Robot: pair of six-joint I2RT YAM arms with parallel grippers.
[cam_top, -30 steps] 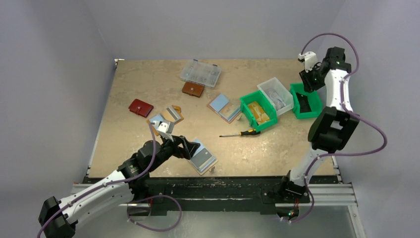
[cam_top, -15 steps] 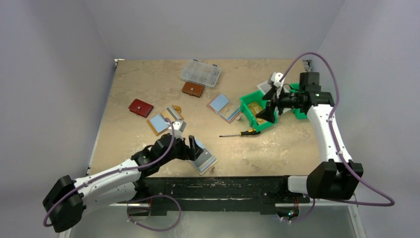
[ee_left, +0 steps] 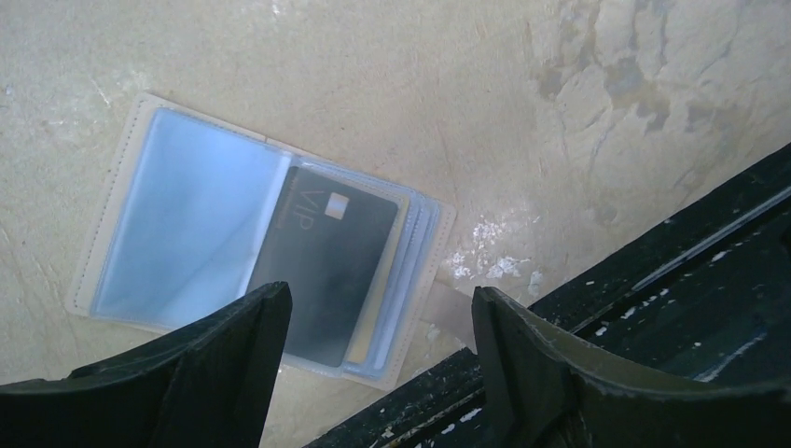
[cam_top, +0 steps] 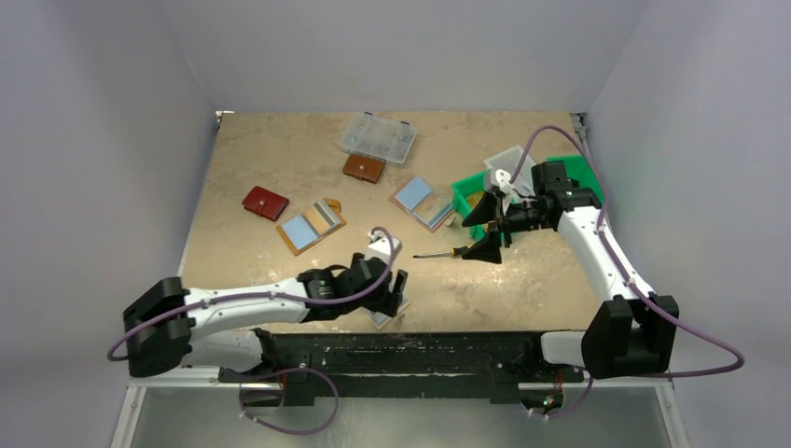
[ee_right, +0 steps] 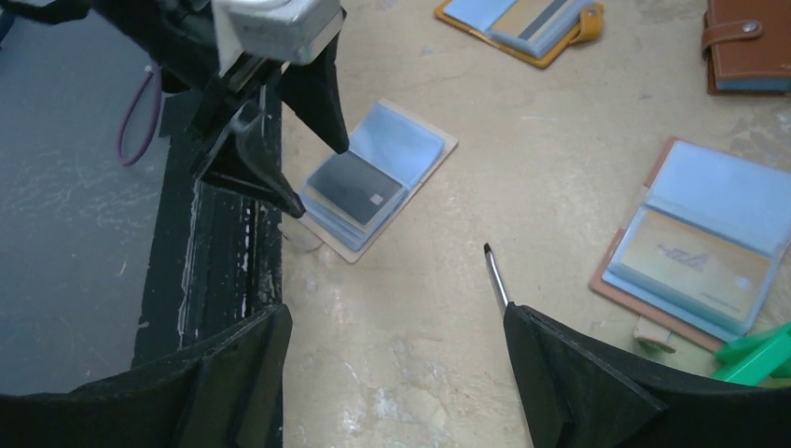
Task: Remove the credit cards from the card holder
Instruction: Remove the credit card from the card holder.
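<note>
- The card holder (ee_left: 187, 233) lies open and flat at the near edge of the table (ee_left: 373, 75). A dark card (ee_left: 326, 257) sits in its clear sleeves, with paler cards layered under it.
- My judgement is that the left gripper (ee_left: 378, 313) should pinch only the dark card's edge. It should then draw the card out along the sleeve, so the light holder is not dragged off the table.
- The left gripper's jaws stand apart and empty above the holder, and the dark card lies between and just ahead of the fingers (ee_left: 215, 364).
- The right gripper (ee_right: 396, 322) is spread wide and holds nothing. It hangs well apart from the holder, near the screwdriver (ee_right: 496, 277).
</note>
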